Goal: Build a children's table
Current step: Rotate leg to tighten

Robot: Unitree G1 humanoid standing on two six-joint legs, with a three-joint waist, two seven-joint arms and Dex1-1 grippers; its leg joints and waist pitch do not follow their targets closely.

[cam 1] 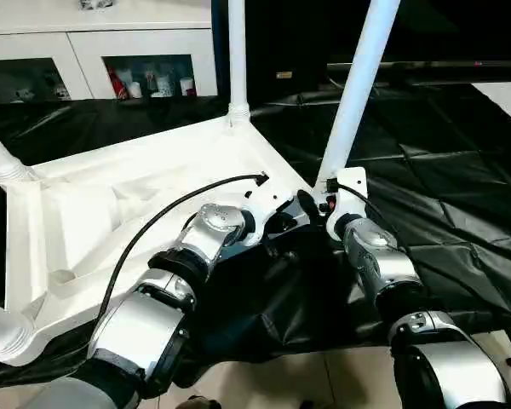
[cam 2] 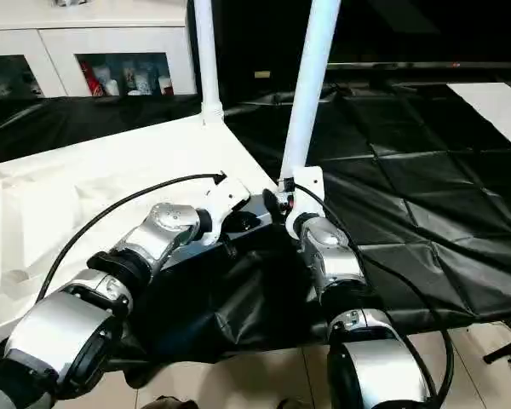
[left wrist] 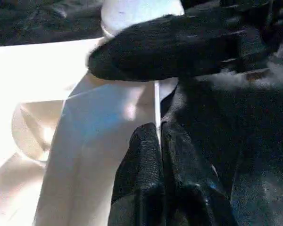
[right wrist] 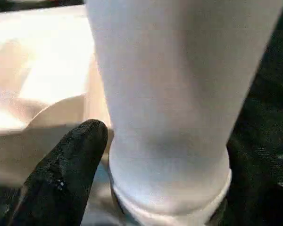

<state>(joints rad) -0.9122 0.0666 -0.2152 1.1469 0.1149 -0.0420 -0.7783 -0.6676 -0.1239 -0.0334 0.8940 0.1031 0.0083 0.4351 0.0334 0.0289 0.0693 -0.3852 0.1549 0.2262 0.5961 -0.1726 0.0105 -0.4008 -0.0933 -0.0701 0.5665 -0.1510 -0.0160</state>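
Three long white tapered tube legs already stand in the upside-down white ribbed plastic tabletop (cam 1: 145,187); the fourth leg (cam 1: 355,94) leans at its near corner, clasped by the right gripper (cam 1: 324,198). Left gripper (left wrist: 158,155) rests closed beside it.

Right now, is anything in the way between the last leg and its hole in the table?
Nothing visible is. The right tool holds the tilted leg with its foot already at the tabletop's near corner. The socket itself is hidden.
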